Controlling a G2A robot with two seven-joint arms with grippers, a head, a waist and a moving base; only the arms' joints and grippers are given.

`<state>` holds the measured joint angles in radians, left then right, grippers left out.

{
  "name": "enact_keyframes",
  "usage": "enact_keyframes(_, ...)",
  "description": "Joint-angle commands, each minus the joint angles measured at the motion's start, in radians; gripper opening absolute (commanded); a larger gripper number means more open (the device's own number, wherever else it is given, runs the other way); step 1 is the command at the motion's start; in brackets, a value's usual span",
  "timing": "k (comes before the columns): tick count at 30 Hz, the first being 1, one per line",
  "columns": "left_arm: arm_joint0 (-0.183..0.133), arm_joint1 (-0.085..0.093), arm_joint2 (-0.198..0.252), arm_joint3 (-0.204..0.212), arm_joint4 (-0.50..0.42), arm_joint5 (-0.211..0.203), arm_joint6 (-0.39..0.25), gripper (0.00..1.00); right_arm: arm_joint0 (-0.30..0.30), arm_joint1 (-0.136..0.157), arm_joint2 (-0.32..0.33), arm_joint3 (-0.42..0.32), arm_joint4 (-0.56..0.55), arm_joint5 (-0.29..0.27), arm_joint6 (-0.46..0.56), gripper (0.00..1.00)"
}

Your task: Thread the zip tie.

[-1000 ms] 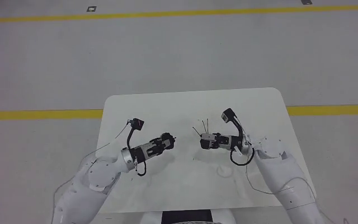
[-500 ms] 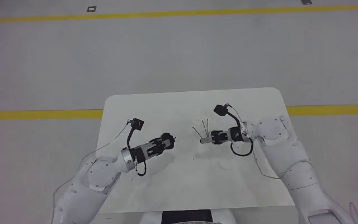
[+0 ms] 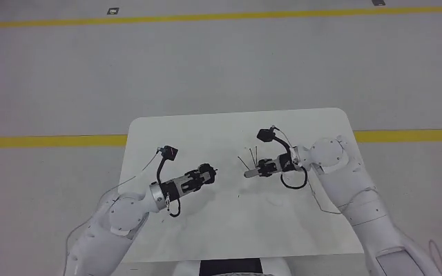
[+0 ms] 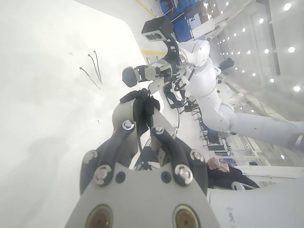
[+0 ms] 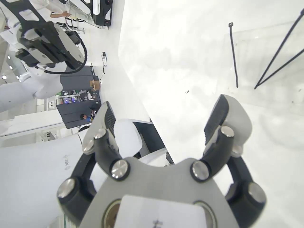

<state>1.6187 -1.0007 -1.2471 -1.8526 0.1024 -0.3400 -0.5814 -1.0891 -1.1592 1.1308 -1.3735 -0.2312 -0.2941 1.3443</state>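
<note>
Three zip ties [image 5: 233,55] lie just ahead of your released right hand [image 5: 165,106]; centre over the nearest before clenching.

White rounded arms [image 3: 338,160] carry looping black cables [image 5: 84,53] and black camera brackets [image 4: 172,46]; right gripper [image 5: 166,107] shows silver screws [image 5: 120,169], ribbed black pads [image 5: 213,117], possibly rubber.
</note>
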Motion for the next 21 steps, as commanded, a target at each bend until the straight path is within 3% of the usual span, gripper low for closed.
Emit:
enact_keyframes(1,0.0,0.0,0.0,0.0,0.0,0.0,0.0,0.0,0.021,0.003,-0.016,0.009,-0.069,-0.011,-0.002,1.0)
enact_keyframes(6,0.0,0.0,0.0,0.0,0.0,0.0,0.0,0.0,0.112,-0.001,-0.066,0.053,-0.119,-0.046,0.022,1.0)
enact_keyframes(11,0.0,0.0,0.0,0.0,0.0,0.0,0.0,0.0,0.221,-0.003,-0.205,0.076,-0.169,-0.046,0.046,1.0)
enact_keyframes(19,0.0,0.0,0.0,0.0,0.0,0.0,0.0,0.0,0.364,-0.005,-0.451,0.159,-0.047,-0.046,0.046,1.0)
enact_keyframes(21,0.0,0.0,0.0,0.0,0.0,0.0,0.0,0.0,0.367,-0.004,-0.457,0.16,-0.038,-0.046,0.046,1.0)
